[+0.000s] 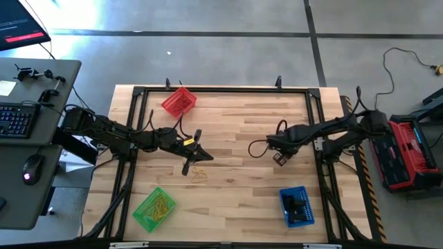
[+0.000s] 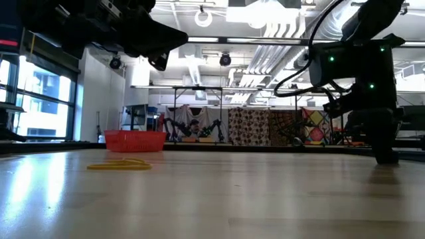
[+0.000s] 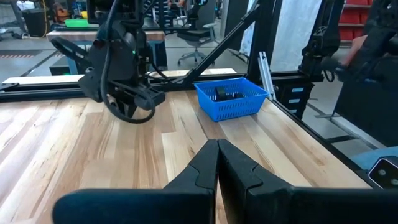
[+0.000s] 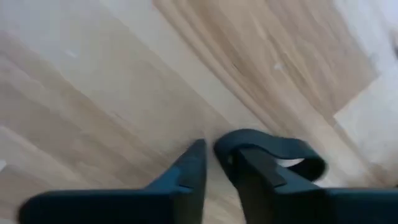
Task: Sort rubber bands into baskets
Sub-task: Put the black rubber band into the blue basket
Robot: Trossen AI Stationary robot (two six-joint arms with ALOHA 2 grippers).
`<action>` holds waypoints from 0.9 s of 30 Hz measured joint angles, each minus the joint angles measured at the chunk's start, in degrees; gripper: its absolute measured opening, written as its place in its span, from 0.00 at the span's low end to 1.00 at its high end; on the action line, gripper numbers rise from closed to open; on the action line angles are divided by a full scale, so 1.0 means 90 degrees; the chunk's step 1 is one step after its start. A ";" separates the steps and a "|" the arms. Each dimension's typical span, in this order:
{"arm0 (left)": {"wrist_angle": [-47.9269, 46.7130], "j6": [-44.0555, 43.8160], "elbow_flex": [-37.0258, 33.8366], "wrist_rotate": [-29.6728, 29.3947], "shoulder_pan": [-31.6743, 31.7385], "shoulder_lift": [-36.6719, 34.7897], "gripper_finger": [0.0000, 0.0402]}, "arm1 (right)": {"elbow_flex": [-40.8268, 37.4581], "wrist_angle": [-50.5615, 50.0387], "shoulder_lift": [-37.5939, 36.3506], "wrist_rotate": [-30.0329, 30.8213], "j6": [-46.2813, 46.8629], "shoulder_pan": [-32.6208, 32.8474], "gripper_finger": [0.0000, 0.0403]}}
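Right gripper (image 4: 214,163) is hanging low over bare counter (image 1: 235,131), fingers nearly together, a thick black band (image 4: 273,149) looping around one finger (image 4: 261,171), and it is closing on that band. Seen from above, this gripper (image 1: 279,158) is sitting toward the counter's right side, with the blue basket (image 1: 296,207) near it, toward the front edge; dark bands are lying inside that basket. Left gripper (image 1: 188,166) is hovering near the counter's middle, fingers (image 3: 205,168) pressed fully together and holding nothing. Yellow bands (image 1: 200,173) are lying loose on the wood just beside its tip. Red basket (image 1: 179,101) is sitting behind the left gripper near the far rail; what is inside it cannot be told. Green basket (image 1: 154,208) is sitting toward the front-left corner, well apart from the left gripper, with yellow bands in it. Low view is showing the yellow bands (image 2: 120,164) flat on the counter with the red basket (image 2: 135,141) behind them.
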 joint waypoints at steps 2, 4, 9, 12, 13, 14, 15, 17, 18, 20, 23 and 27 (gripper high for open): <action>0.0002 0.0000 0.0000 0.0000 0.0000 0.0000 0.00 | 0.0152 -0.0106 0.0018 0.0050 -0.0132 0.0123 0.10; 0.0002 -0.0016 0.0000 0.0000 0.0002 0.0000 0.00 | 0.0419 -0.0310 0.0010 0.0074 -0.0186 0.0265 0.03; -0.0042 -0.0063 0.0000 0.0000 0.0002 0.0000 0.00 | 0.1190 -0.0929 0.0010 0.0061 -0.0049 0.0852 0.03; -0.0061 -0.0066 0.0000 0.0001 0.0002 0.0000 0.00 | 0.1802 -0.0905 0.0010 -0.0069 0.0012 0.1398 0.01; -0.0079 -0.0063 0.0000 0.0002 0.0001 0.0000 0.00 | 0.2021 -0.0868 0.0010 -0.0071 0.0039 0.1613 0.01; -0.0095 -0.0063 0.0000 0.0000 0.0001 0.0000 0.00 | 0.2246 -0.0827 0.0010 -0.0070 0.0051 0.1849 0.01; -0.0097 -0.0063 0.0000 0.0000 0.0002 0.0000 0.00 | 0.2472 -0.0789 0.0010 -0.0069 0.0079 0.2077 0.01; -0.0092 -0.0063 0.0000 0.0001 0.0001 0.0000 0.00 | 0.2883 -0.0743 0.0005 -0.0067 0.0216 0.2551 0.01; -0.0092 -0.0063 0.0000 0.0000 0.0002 0.0000 0.00 | 0.3066 -0.0739 0.0005 -0.0052 0.0344 0.2779 0.01; -0.0092 -0.0063 0.0000 0.0000 0.0002 0.0000 0.00 | 0.3367 -0.0716 0.0003 -0.0031 0.0742 0.3235 0.00; -0.0092 -0.0061 0.0000 0.0002 0.0000 0.0000 0.00 | 0.3615 -0.0689 0.0003 -0.0031 0.1552 0.3891 0.01; -0.0092 -0.0059 0.0000 0.0000 0.0002 0.0000 0.00 | 0.3642 -0.0598 0.0005 -0.0030 0.2540 0.4736 0.00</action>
